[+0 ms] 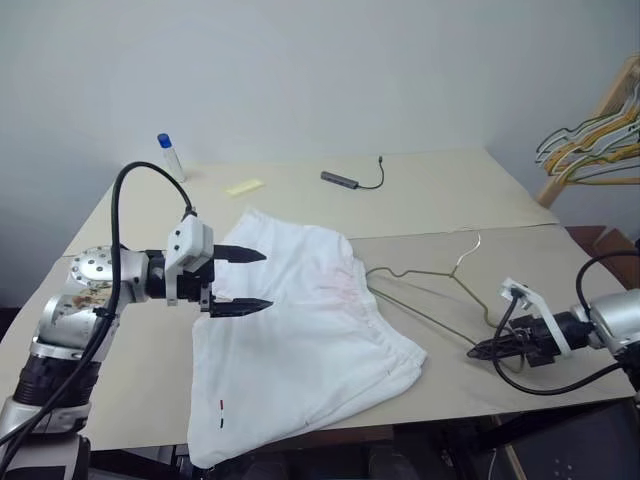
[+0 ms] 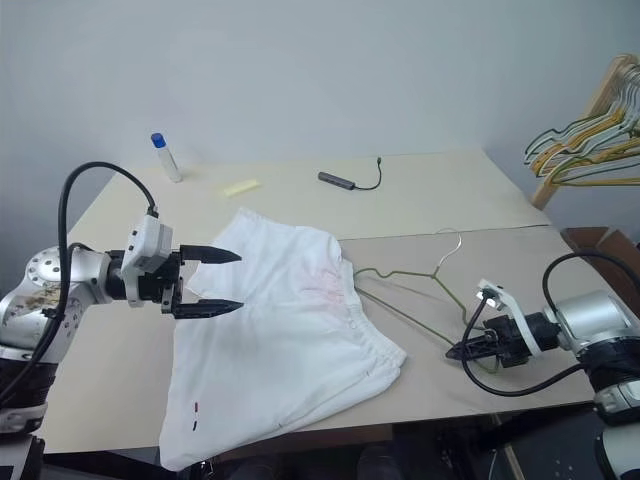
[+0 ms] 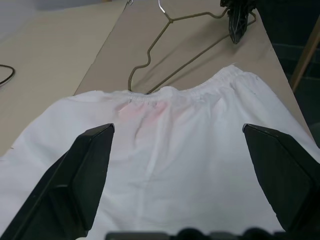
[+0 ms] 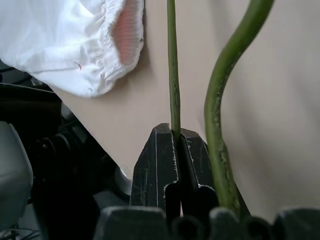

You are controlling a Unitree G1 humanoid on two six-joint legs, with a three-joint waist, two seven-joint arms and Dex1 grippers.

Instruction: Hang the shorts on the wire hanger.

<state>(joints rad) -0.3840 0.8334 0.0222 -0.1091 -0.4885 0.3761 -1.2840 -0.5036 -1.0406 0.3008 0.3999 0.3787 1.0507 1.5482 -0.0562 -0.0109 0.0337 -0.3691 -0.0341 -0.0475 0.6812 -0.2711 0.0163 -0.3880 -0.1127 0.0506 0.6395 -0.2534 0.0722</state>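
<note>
White shorts (image 1: 300,340) lie flat on the counter (image 1: 440,200), directly under the left hand (image 1: 240,280), its fingers spread wide. Just beside their waistband, the wire hanger (image 1: 425,290) stretches rightward, its far end pinched in the right hand (image 1: 495,348).

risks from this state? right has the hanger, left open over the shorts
1. The right gripper pinches one thin wire of the wire hanger at its fingertips; the wire may twist or slip when lifted.
2. The hanger's far end lies under the shorts; pulling could drag them toward the table edge, where one leg already overhangs.
3. The left gripper hovers open over thin flat fabric and may grab too little or both layers.
</note>
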